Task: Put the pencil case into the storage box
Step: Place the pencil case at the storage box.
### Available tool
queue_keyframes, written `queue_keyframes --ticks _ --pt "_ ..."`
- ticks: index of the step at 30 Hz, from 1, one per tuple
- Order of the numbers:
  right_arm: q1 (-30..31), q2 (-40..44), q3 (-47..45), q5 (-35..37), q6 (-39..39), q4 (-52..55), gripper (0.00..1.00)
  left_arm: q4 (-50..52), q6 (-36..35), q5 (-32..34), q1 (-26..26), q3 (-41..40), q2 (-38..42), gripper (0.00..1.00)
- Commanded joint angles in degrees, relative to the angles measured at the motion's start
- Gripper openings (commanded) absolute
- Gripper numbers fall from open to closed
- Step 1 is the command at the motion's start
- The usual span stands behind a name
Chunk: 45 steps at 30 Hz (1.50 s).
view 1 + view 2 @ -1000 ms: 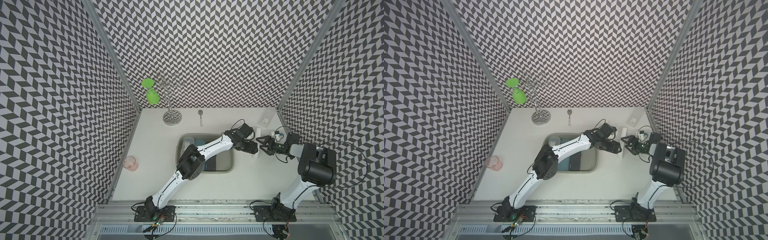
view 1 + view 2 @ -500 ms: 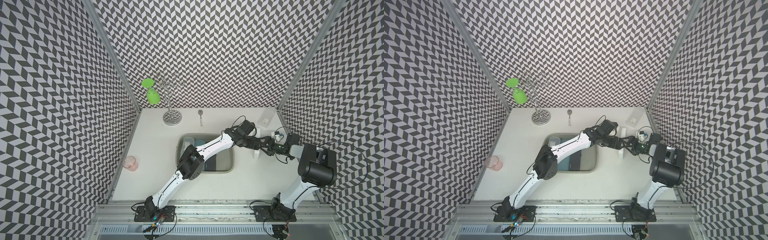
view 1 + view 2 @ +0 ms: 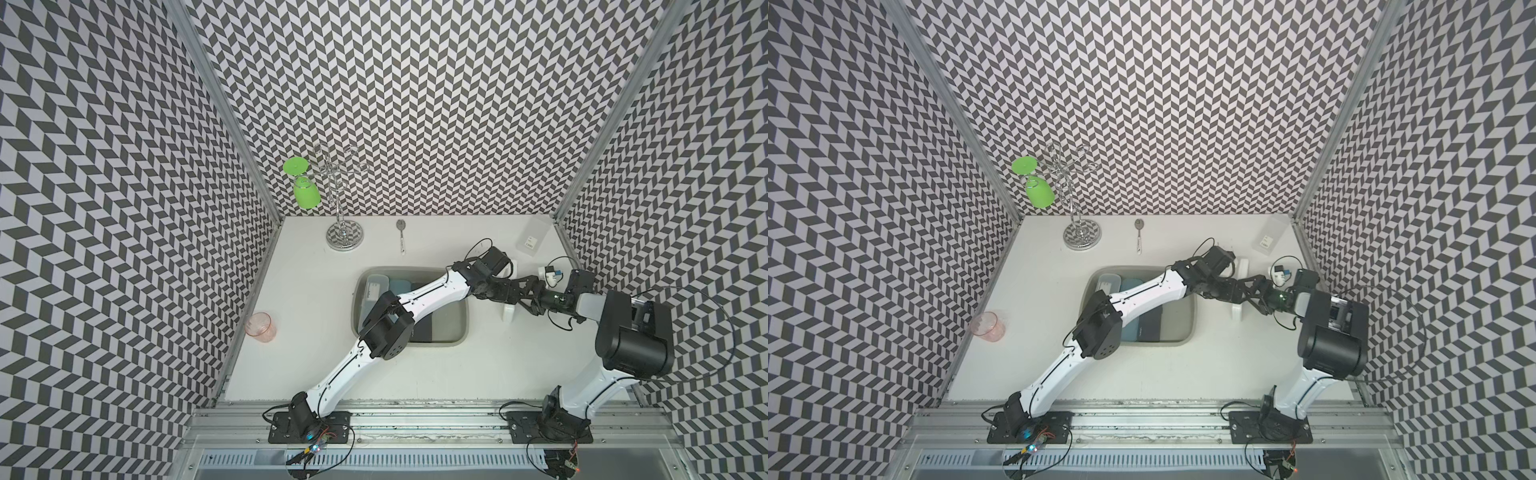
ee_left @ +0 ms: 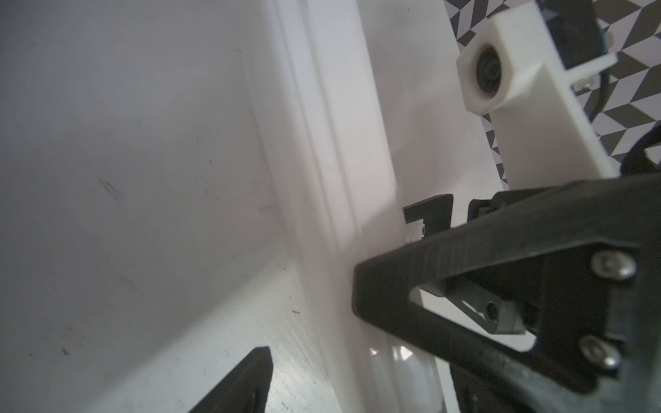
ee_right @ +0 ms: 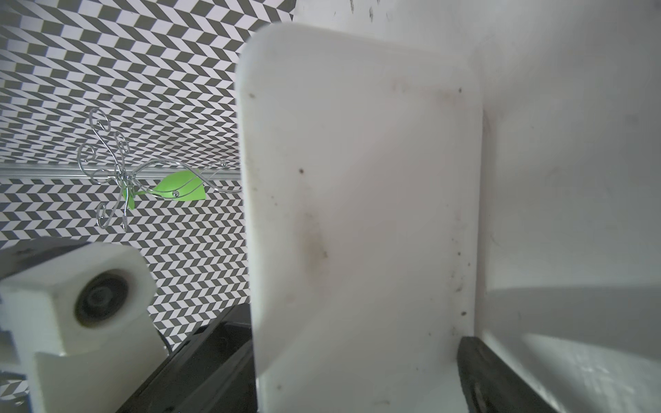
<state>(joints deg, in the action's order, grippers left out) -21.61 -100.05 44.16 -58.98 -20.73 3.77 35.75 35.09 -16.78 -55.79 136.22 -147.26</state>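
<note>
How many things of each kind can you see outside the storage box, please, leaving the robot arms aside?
Drinking vessels: 2 (pink cup, green glass)
White pencil case: 1
Clear labelled box: 1
Chrome rack: 1
Spoon: 1
Total: 6

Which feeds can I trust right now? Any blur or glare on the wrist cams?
Left wrist: the case is very close, smeared and soft. Right wrist: the case fills the middle, slightly soft; the rack behind it is sharper. Both top views: sharp, evenly lit, only soft shadows, no glare.
</note>
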Motion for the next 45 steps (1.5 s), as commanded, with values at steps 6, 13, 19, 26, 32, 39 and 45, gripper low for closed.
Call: queue_keyframes --ticks 6,13,19,26,32,39,45 --pt "2.0 -0.4 -1.9 7.6 -0.4 6.4 0.87 1.4 -0.9 0.8 -0.8 2.6 -1.3 0.74" --pt "4.5 -0.1 0.4 7.5 -2.2 6.4 0.88 1.8 -1.6 -0.3 -1.0 1.9 -2.2 0.68" --pt "5.5 0.0 1.3 7.4 -2.6 6.4 0.88 1.8 -2.6 -0.5 -1.0 0.5 -1.8 0.54" --pt "5.5 1.0 2.9 6.8 -1.6 7.8 0.93 3.1 -4.3 0.2 -0.2 -1.5 -0.9 0.44" --pt "5.5 2.1 5.0 5.4 -2.5 7.8 0.95 2.8 -5.6 0.1 0.2 -4.3 0.2 0.29" --pt "5.5 3.8 6.2 4.4 -4.6 5.5 0.96 1.7 -6.4 -1.2 0.7 -6.6 1.6 0.14" --pt "5.4 7.5 6.1 3.1 -7.9 0.9 1.0 1.4 -7.1 -1.7 1.0 -7.0 3.2 0.14"
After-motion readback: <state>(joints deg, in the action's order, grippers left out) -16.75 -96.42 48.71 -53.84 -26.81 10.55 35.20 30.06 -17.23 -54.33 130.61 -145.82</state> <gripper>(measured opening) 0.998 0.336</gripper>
